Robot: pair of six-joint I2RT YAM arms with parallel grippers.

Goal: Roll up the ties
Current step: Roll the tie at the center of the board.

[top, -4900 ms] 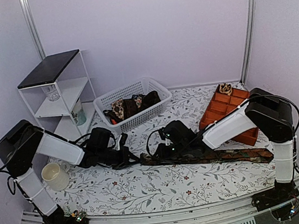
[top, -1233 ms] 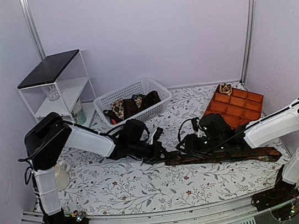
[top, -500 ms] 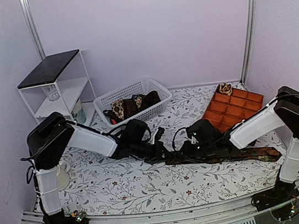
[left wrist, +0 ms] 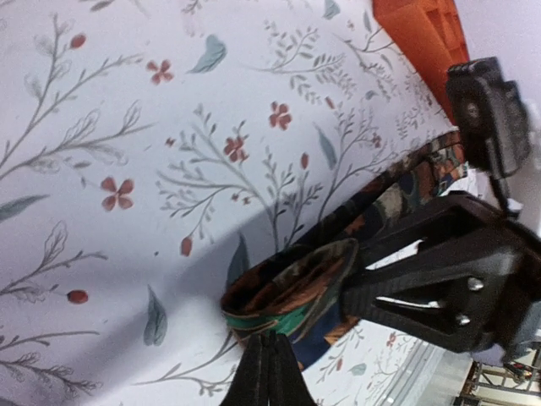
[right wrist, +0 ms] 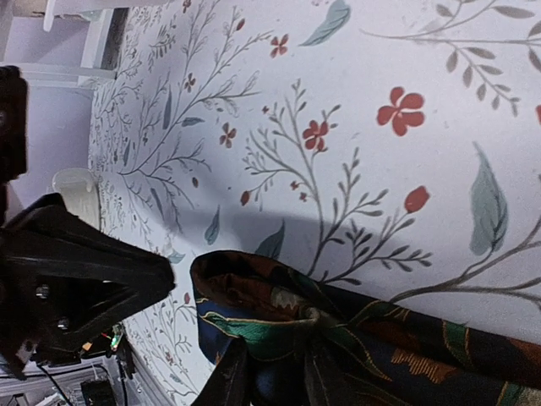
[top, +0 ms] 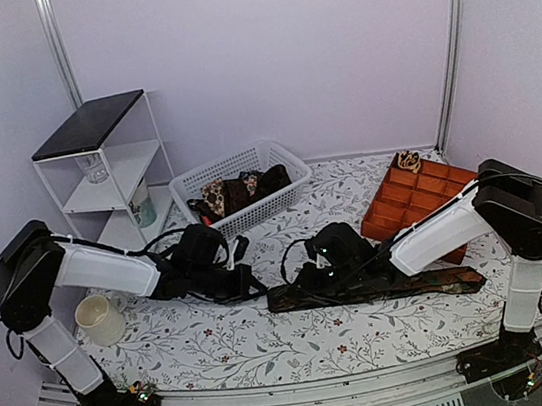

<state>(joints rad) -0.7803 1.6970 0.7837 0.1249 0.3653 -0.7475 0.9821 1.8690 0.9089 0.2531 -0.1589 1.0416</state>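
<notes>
One tie (top: pixel 404 283), its folded end pinched by the right gripper (right wrist: pixel 270 376) and touched by the closed left gripper (left wrist: pixel 270 372), looked to need tight, even turns.

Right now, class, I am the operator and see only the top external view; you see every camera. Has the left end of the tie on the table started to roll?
Observer: Yes. The left wrist view shows the tie with its end turned over into one loop, green edging showing.
Operator: Is the right gripper on it?
Observer: The right gripper pinches bunched fabric behind that loop, a finger on each side.
Operator: And the left gripper?
Observer: The left gripper is shut, its tips at the loop's edge; a pinch I cannot confirm.
</notes>
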